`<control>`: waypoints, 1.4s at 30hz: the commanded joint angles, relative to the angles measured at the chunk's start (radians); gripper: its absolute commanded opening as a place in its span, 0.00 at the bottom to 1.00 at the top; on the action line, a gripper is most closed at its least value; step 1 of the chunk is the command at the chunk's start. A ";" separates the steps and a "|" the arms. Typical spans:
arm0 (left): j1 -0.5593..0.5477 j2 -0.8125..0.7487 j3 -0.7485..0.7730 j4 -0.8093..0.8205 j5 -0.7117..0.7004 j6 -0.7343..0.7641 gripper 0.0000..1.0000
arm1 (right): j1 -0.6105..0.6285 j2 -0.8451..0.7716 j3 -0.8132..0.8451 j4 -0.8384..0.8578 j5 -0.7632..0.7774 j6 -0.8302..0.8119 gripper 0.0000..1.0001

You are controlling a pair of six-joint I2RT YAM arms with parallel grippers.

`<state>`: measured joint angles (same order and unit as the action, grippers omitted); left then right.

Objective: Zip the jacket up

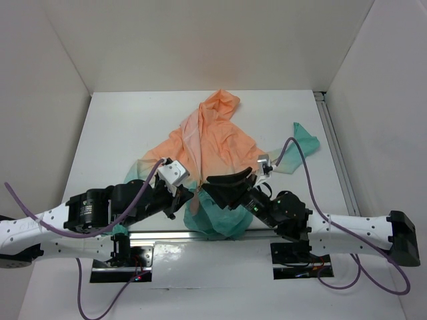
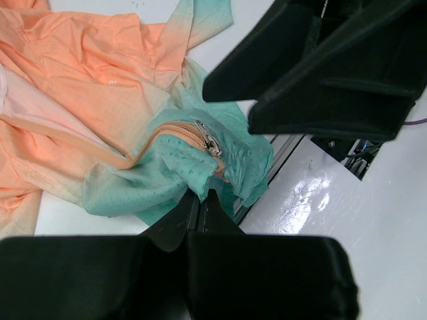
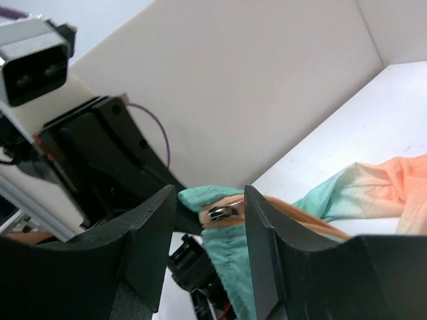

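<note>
jacket (image 1: 215,137) crumpled; left jaws pinched on teal hem (image 2: 179,168); right jaws apart, straddling zipper pull (image 3: 220,212).

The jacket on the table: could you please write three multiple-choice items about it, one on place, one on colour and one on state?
1. The jacket has its teal hem: A by the far wall; B nearest the arm bases; C off the table.
2. The zipper tape is: A orange; B white; C black.
3. The right pincer is: A shut on the hood; B out of view; C open.
Answers: B, the hem bunches at the near edge; A, orange edges the slider; C, its fingers stand apart.
</note>
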<state>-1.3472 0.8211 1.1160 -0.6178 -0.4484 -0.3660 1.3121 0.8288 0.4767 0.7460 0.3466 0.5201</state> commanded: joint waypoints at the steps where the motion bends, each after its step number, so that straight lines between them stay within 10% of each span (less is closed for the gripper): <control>1: -0.004 -0.005 0.019 0.033 -0.015 0.010 0.00 | -0.051 0.000 0.019 0.021 -0.038 0.006 0.52; 11: -0.004 -0.005 0.028 0.033 -0.015 0.010 0.00 | -0.224 0.053 -0.004 0.076 -0.216 0.161 0.51; 42: -0.004 0.004 0.038 0.024 -0.015 0.019 0.00 | -0.224 0.090 -0.067 0.184 -0.304 0.297 0.46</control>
<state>-1.3472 0.8223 1.1164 -0.6247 -0.4484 -0.3656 1.0924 0.9195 0.4171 0.8421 0.0628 0.7937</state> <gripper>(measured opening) 0.039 0.462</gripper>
